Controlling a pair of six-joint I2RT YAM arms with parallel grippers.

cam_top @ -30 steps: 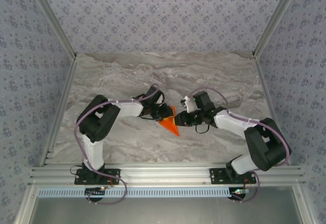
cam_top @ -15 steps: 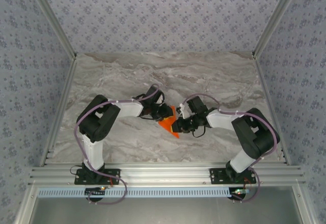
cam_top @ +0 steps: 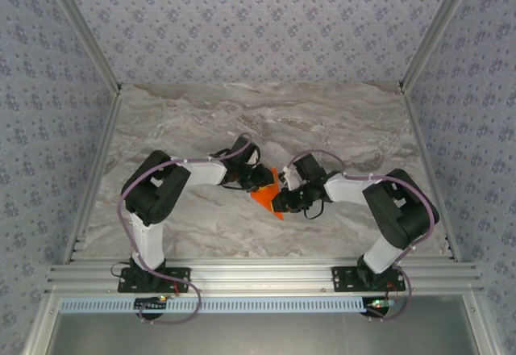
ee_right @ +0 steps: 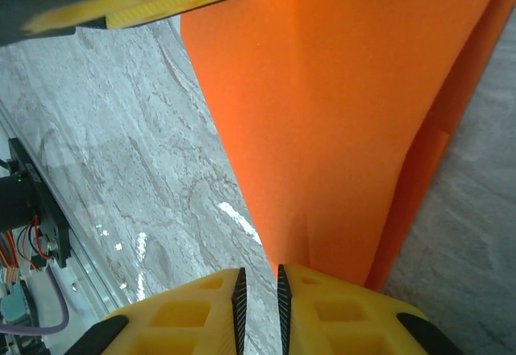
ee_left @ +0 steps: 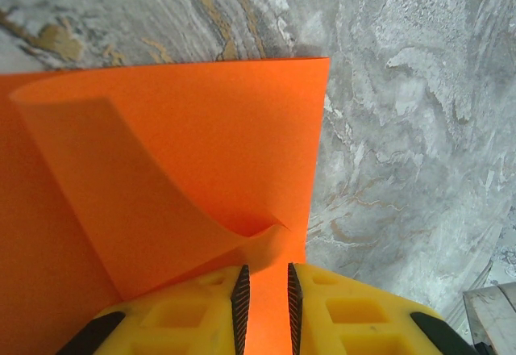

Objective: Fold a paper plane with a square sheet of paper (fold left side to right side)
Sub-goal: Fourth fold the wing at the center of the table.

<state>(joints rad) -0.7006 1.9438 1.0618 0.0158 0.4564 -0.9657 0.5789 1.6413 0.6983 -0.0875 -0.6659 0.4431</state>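
Note:
The square sheet of paper [cam_top: 265,197] is bright orange and folded to a point toward the near edge, lying between both grippers at mid-table. My left gripper [cam_top: 264,183] comes at its wide end from the left. Its jaws stand a narrow slit apart, shut on the paper [ee_left: 201,145], and a curled flap rises beside the left finger. My right gripper [cam_top: 280,202] is at the paper's right side, nearly shut, with bare marble in its slit [ee_right: 258,282]. The narrow end of the paper [ee_right: 347,113] runs under its right finger.
The marble table [cam_top: 242,121] stretches away behind the grippers, walled by patterned panels and aluminium posts. An aluminium rail [cam_top: 258,274] with both arm bases runs along the near edge. A yellow finger of the left gripper [ee_right: 177,0] shows at the top of the right wrist view.
The right arm has drawn its gripper left and nearer, down to the paper's right edge, with its elbow folding in. The left arm and the paper have stayed put.

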